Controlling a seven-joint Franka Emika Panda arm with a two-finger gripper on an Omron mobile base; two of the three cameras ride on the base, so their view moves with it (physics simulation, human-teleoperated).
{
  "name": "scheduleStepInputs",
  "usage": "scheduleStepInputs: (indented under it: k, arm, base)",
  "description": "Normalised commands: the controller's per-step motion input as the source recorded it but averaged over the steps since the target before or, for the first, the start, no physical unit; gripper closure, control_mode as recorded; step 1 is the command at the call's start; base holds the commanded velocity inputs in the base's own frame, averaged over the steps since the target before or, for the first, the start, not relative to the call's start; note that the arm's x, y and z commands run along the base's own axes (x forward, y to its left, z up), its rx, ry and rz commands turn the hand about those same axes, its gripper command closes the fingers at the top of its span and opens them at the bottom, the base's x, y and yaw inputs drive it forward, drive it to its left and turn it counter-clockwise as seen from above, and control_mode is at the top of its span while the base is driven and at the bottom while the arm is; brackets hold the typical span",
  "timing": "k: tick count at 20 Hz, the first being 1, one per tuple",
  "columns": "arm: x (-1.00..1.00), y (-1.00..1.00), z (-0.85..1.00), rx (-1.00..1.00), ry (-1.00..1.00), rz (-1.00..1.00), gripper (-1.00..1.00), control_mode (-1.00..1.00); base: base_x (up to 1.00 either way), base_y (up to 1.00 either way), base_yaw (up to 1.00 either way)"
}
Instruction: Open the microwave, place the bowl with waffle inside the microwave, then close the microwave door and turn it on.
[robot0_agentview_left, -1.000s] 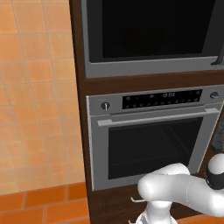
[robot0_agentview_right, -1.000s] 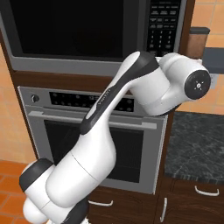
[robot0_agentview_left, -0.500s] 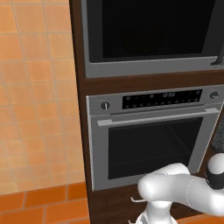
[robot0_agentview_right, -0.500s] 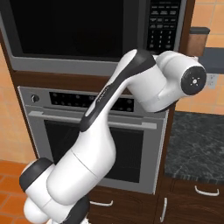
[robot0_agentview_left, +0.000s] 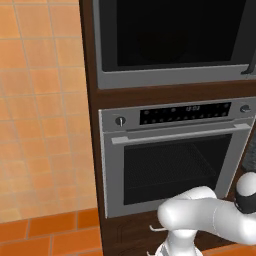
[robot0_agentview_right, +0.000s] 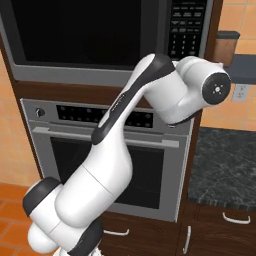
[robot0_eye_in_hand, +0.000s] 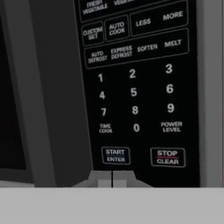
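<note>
Facing the keypad (robot0_eye_in_hand: 135, 83) of the microwave (robot0_agentview_right: 100, 40), the hand (robot0_eye_in_hand: 112, 178) is seen with its fingertips (robot0_eye_in_hand: 104, 179) pressed together and nothing clamped between them, just below the START/ENTER button (robot0_eye_in_hand: 115, 155). A STOP/CLEAR button (robot0_eye_in_hand: 167, 157) is placed beside it, under number keys and preset keys. The microwave door (robot0_agentview_left: 170, 35), a black glass panel in a grey frame, is shut flush; its dark edge is seen left of the keypad in the hand view. An oven (robot0_agentview_left: 175, 155) with knobs, a display strip and a bar handle is mounted below the microwave. A dark speckled worktop (robot0_agentview_right: 220, 165) over drawers is seen to the right, and orange tiled wall (robot0_agentview_left: 40, 115) to the left.
</note>
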Motion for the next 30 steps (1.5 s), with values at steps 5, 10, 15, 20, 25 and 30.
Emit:
scheduleStepInputs:
  k: [5,10,15,20,25,30]
  arm:
    - [0.09,0.09,0.00,0.00,0.00,-0.07,1.00,-1.00]
    - [0.25,0.07,0.00,-0.01,0.01,-0.10,1.00,-1.00]
    - [0.23,0.27,0.00,-0.03,0.00,-0.10,1.00,-1.00]
    - [0.43,0.09,-0.04,-0.05,0.01,-0.10,1.00,-1.00]
    - [0.95,-0.30,-0.39,-0.09,0.00,-0.10,1.00,-1.00]
    - [0.72,-0.43,-0.52,-0.05,0.00,-0.02,1.00,-1.00]
  base:
    - [0.00,0.00,0.00]
    - [0.00,0.00,0.00]
    - [0.00,0.00,0.00]
    - [0.00,0.00,0.00]
    - [0.00,0.00,0.00]
    - [0.00,0.00,0.00]
